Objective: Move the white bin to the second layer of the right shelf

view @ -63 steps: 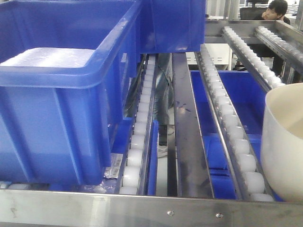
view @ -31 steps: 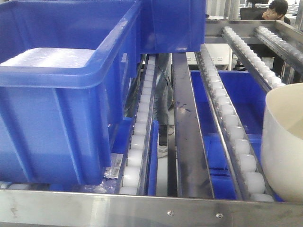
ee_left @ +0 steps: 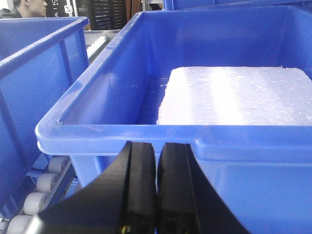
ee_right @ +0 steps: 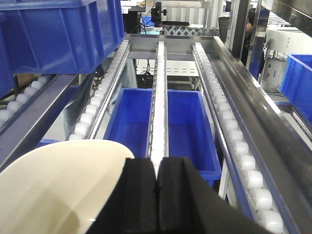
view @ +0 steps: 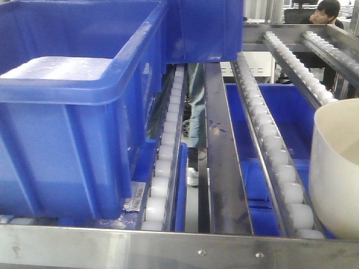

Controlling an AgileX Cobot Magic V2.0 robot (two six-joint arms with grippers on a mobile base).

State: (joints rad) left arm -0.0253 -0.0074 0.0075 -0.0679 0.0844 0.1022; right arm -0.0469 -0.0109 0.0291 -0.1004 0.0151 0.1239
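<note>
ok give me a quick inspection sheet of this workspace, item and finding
surface: sloped roller tracks between steel rails.
job's things: white bin at the front right, on the rollers.
clutter: blue crate on the left holding a white foam slab; another blue crate on the level below.
grippers: left gripper shut, empty, before the crate rim; right gripper shut, beside the bin.
cables: some dark ones under the far rack.
surroundings: seated person behind the rack.

Front view — you look low along the roller tracks [view: 168, 162], close behind a blue crate [view: 73, 112]. Left wrist view: pressed near that same crate's rim [ee_left: 146, 134]. Right wrist view — facing up the tracks [ee_right: 158, 97], sharing the white bin [ee_right: 58, 185] with the front view.
</note>
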